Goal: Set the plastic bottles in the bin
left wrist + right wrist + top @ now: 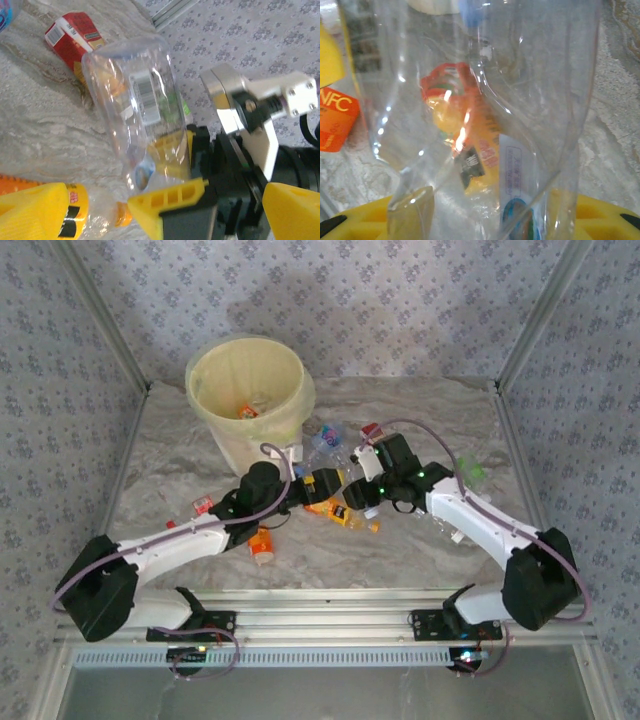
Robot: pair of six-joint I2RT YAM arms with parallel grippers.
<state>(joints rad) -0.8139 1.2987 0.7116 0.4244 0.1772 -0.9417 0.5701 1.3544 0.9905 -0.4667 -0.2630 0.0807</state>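
- The right fingers [600, 215], yellow and ribbed, are closed on a clear, crumpled plastic bottle with a white barcode label [135, 110]. They clamp it near its lower end.
- In the right wrist view the clear bottle stands up from between the right fingers, and one yellow pad shows through its wall.
- The left fingers [35, 210] are spread wide and grip nothing. The clear bottle and the right fingers lie in the space ahead of them, between the two yellow tips.
- An orange-labelled plastic bottle [470, 130] lies on the grey marbled counter [420, 410] just beyond the right fingers, seen through the clear bottle.
- An orange-labelled bottle reading NFC [335, 117] sits to one side of the right fingers, on the counter.
- A red-and-white box [75, 32] lies on the counter past the far end of the clear bottle, well ahead of the left fingers.
- The round cream-white bin lined with a pale yellow bag [255, 435] stands on the counter beyond both pairs of fingers, nearer the left ones, with an orange-labelled item inside it.
- More small bottles lie scattered on the counter around both pairs of fingers.
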